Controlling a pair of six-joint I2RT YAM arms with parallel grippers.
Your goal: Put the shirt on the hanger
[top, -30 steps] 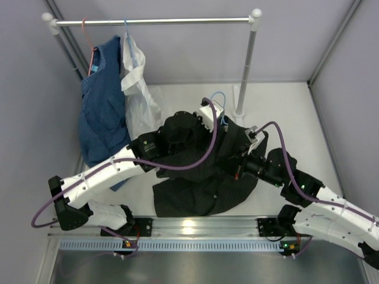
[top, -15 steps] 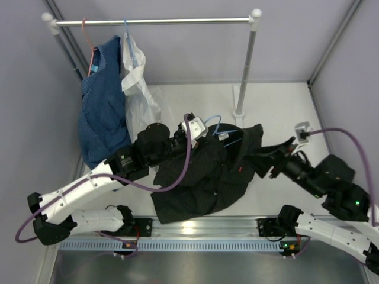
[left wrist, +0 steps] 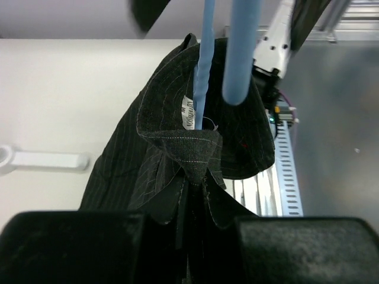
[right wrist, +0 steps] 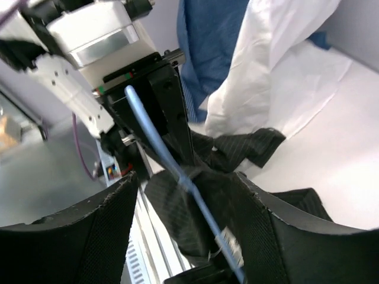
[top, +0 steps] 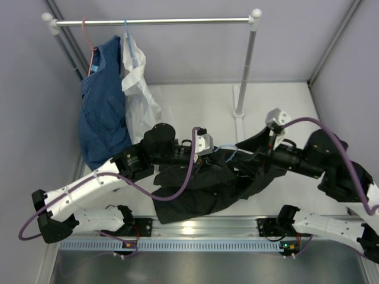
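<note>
Two arms meet over the middle of the bench (top: 195, 97), close to its near edge, with the shirt (top: 201, 195) bunched between them. The left pincer (left wrist: 189, 223) is closed narrowly on a fold of dark pinstriped cloth just below the collar. The collar stands open above it, its white label (left wrist: 188, 115) showing. The hanger (left wrist: 203, 71) runs down into that collar opening as a thin blue wire (a second, thicker-looking blue length beside it is blurred, close to the lens). Seen from the right wrist, the same wire slants from beside the left pincer down into the gap of the right pincer (right wrist: 185, 180). Its jaws stand part-way apart with cloth and wire between them, and whether they clamp either one cannot be told. The shirt's lower part lies heaped on the bench by the near edge, and its upper part is raised off the surface. At the far-left corner a blue garment (top: 103, 112) and a white shirt (top: 137, 89) hang from the rail (top: 177, 21), behind the left arm.
</note>
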